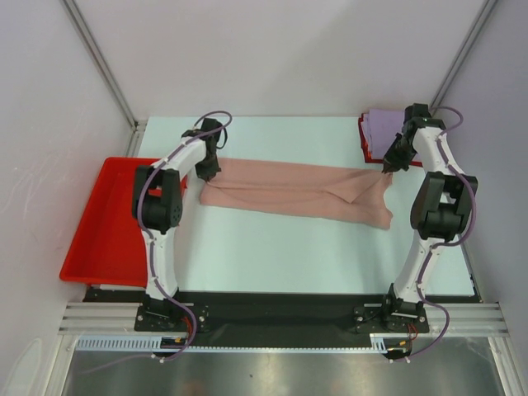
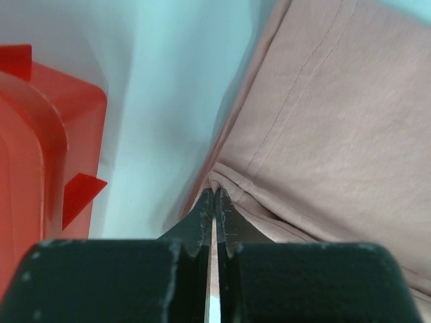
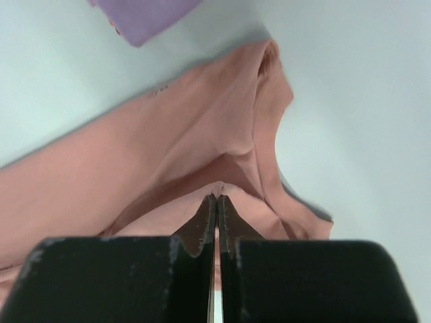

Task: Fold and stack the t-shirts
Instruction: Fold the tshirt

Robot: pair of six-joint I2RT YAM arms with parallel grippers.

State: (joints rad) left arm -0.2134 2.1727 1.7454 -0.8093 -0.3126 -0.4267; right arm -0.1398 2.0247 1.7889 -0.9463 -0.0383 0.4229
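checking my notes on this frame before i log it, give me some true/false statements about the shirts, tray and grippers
1. The left gripper and right gripper are each shut on the pink t-shirt. True.
2. The pink t-shirt lies in the red tray. False: it is stretched over the table between the two arms, and the tray sits off to the left.
3. The lavender shirt lies at the far right of the table. True.
4. The lavender shirt is stacked on the pink t-shirt. False: bare table shows between them.
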